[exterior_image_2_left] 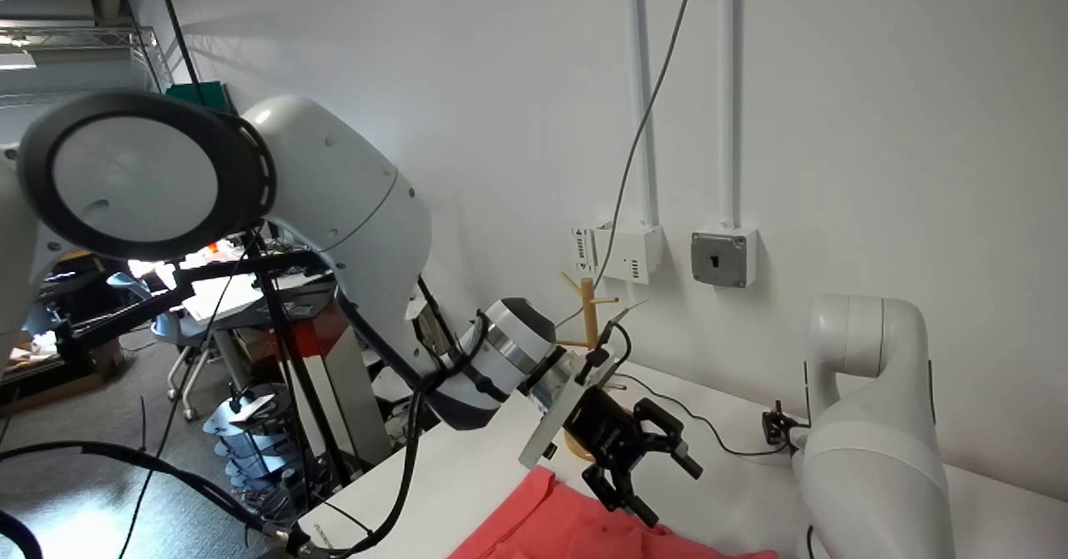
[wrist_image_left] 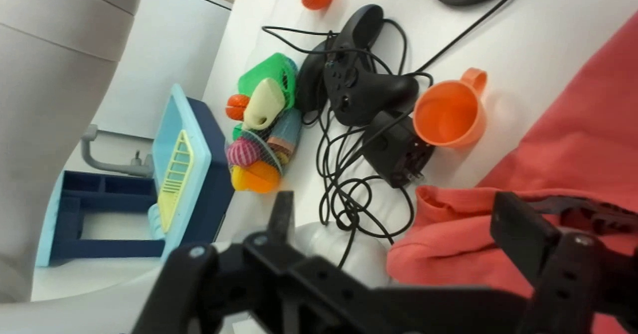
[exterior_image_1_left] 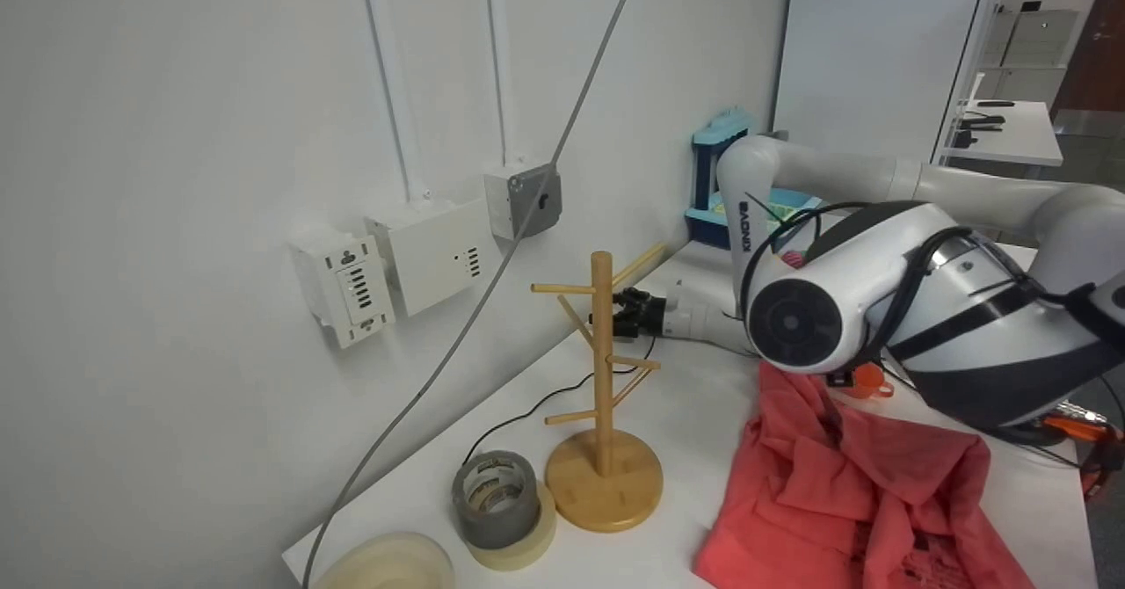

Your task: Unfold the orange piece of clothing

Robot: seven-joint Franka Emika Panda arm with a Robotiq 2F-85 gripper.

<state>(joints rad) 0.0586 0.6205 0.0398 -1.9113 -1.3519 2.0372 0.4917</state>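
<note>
Likely needs to lower black two-finger gripper [exterior_image_2_left: 670, 492], spread apart and empty, onto crumpled coral-red cloth garment [exterior_image_2_left: 559, 527] below, mostly left in an exterior view.

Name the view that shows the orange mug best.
The wrist view: the orange mug shows large, its open mouth and handle clear. In an exterior view the mug is small and seems partly hidden by the robot arm. I see it nowhere else.
</note>
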